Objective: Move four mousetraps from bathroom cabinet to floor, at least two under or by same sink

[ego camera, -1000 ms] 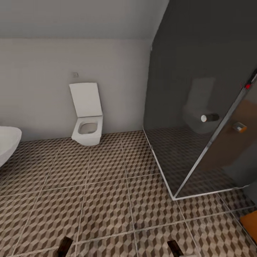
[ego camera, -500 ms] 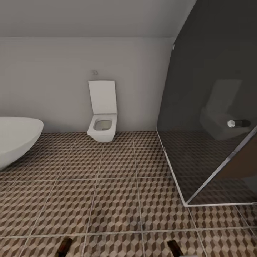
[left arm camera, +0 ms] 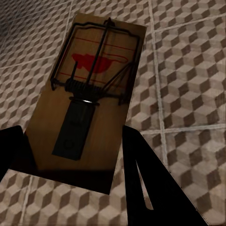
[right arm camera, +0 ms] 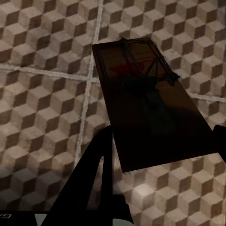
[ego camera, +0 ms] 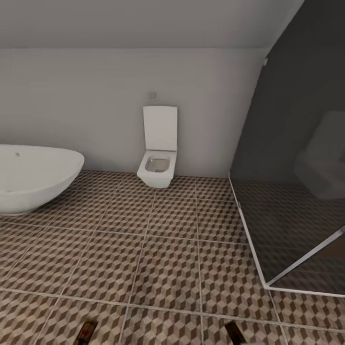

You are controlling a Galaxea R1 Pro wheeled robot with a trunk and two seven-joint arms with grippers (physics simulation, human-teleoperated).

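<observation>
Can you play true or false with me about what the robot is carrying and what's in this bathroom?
1. The left gripper holds a mousetrap. True.
2. The right gripper is empty. False: it holds another mousetrap, seen above the bathroom floor.
3. The toilet has its lid down. False: the lid stands up against the wall.
4. A white bathtub sits at the left side of the head view. True.
5. The floor tiles are plain white. False: they have a brown, beige and white cube pattern.
6. The left gripper's mousetrap has a red spot on it. True.
</observation>
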